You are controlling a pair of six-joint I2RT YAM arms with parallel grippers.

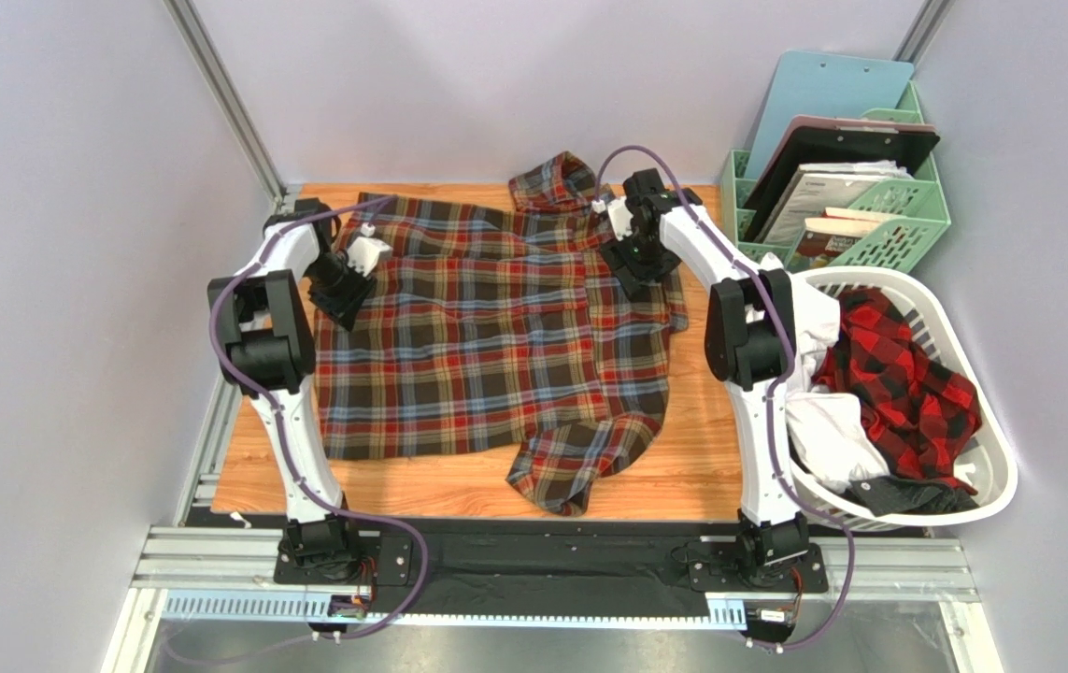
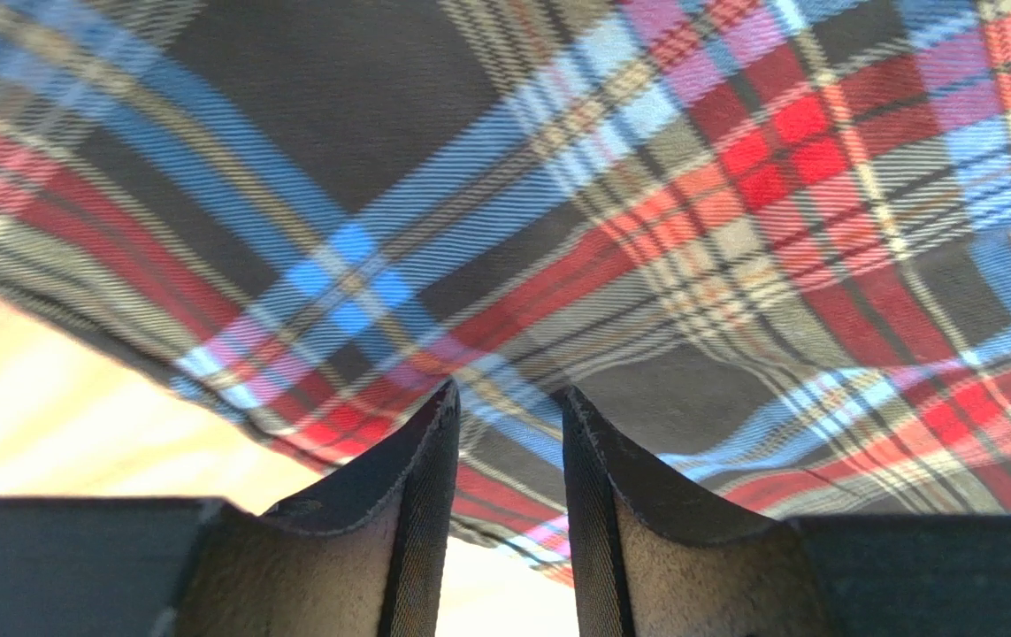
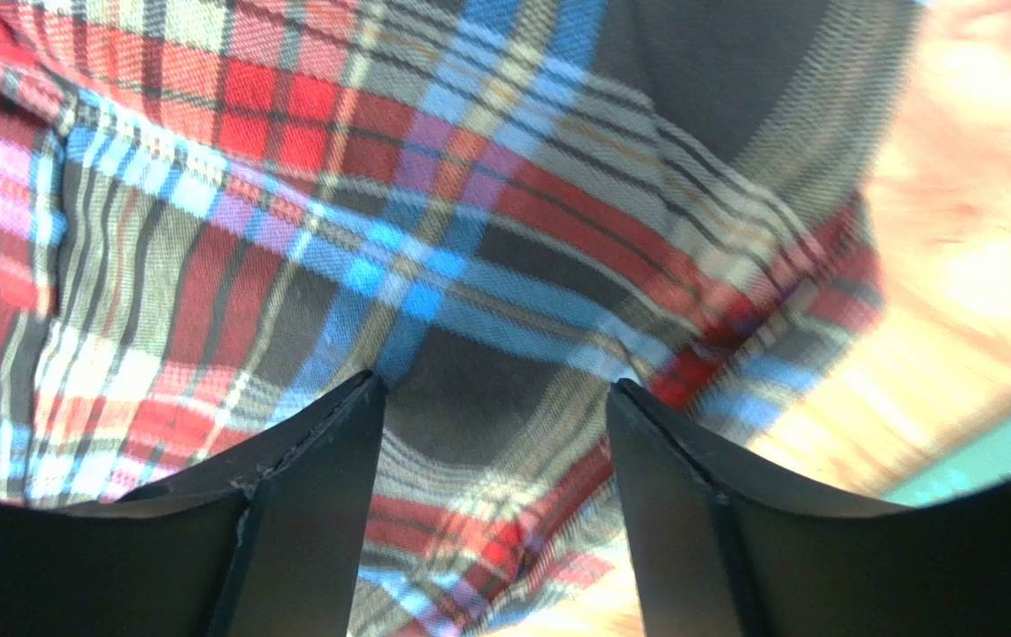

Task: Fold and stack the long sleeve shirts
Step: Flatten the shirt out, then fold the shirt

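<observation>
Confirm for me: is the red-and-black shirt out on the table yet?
No, the red-and-black shirt lies in the white laundry basket right of the table, where only the brown tartan shirt is spread.

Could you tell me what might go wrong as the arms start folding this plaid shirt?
The left gripper has its fingers at the very edge of the tartan shirt, so a thin bite may slip. The near sleeve lies crumpled, so a fold could trap it crooked. The collar is bunched beside the right gripper, which might catch extra layers.
</observation>
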